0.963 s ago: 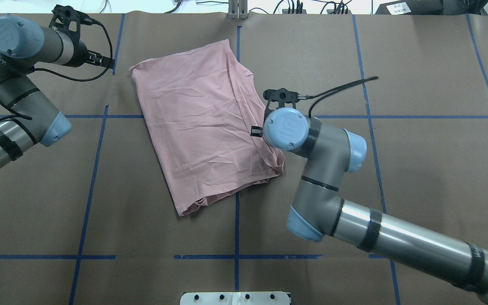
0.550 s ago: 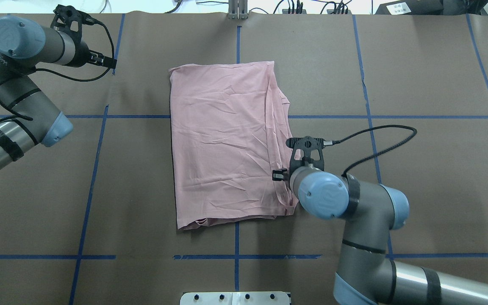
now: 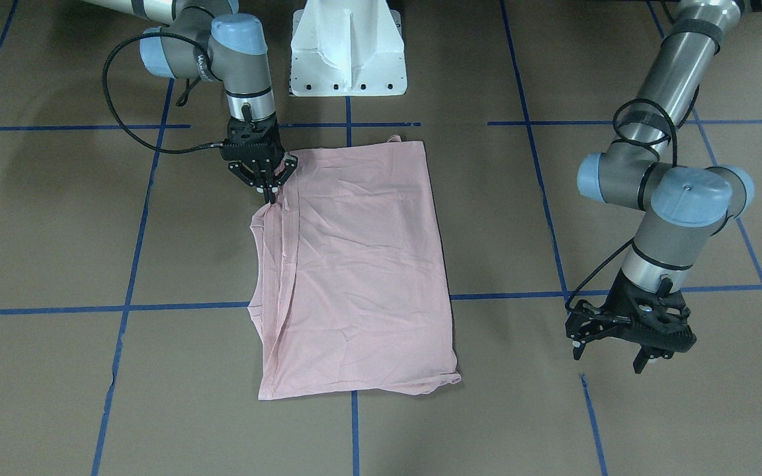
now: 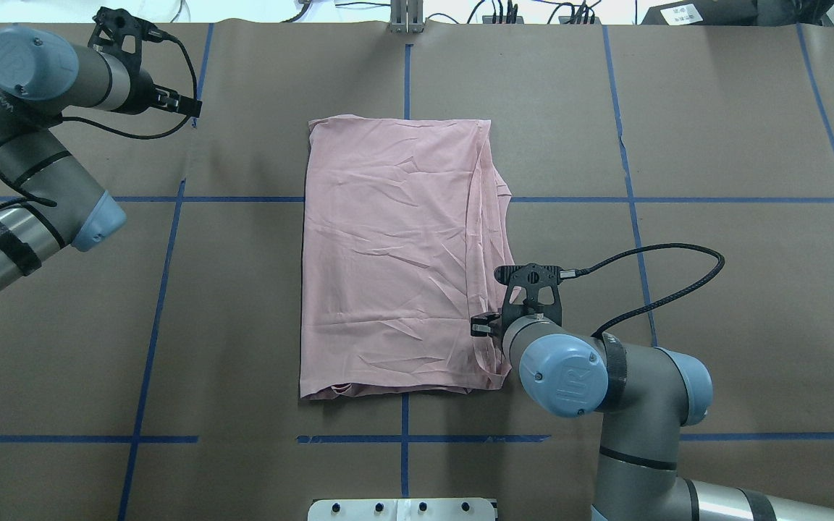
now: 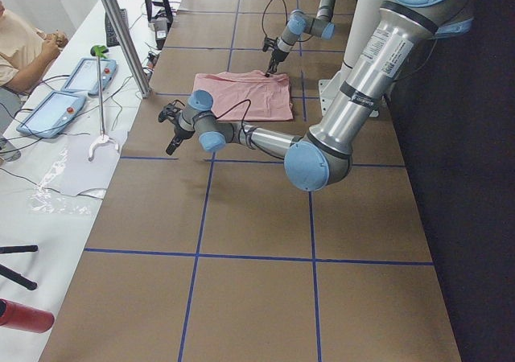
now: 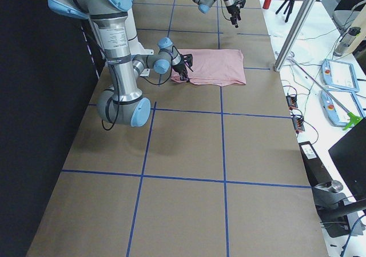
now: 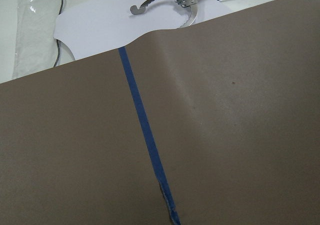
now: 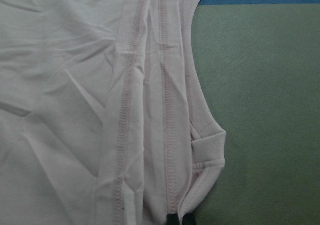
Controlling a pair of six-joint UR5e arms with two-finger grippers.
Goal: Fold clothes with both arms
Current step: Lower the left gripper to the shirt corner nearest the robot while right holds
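The pale pink T-shirt [image 4: 395, 253] lies flat as a folded rectangle in the middle of the table, plain side up, square with the tape grid. It also shows in the front-facing view [image 3: 361, 264]. My right gripper [image 3: 268, 190] is shut on the shirt's layered right edge near the corner closest to my base. The right wrist view shows stitched hems [image 8: 170, 135] running up from the fingertips [image 8: 173, 220]. My left gripper [image 3: 609, 354] is open and empty, low over bare table far to the shirt's left. In the overhead view it [image 4: 187, 106] sits at the far left.
The white pedestal base [image 3: 348, 53] stands at the near table edge, close to the shirt. Blue tape lines [image 4: 405, 434] cross the brown table cover. Beyond the far table edge lie white paper and metal tongs [image 7: 170, 0], and an operator [image 5: 24, 52] sits with tablets.
My right gripper moved toward my base and to the right, dragging the shirt's edge. The shirt swung from skewed to square with the grid. The left arm barely moved.
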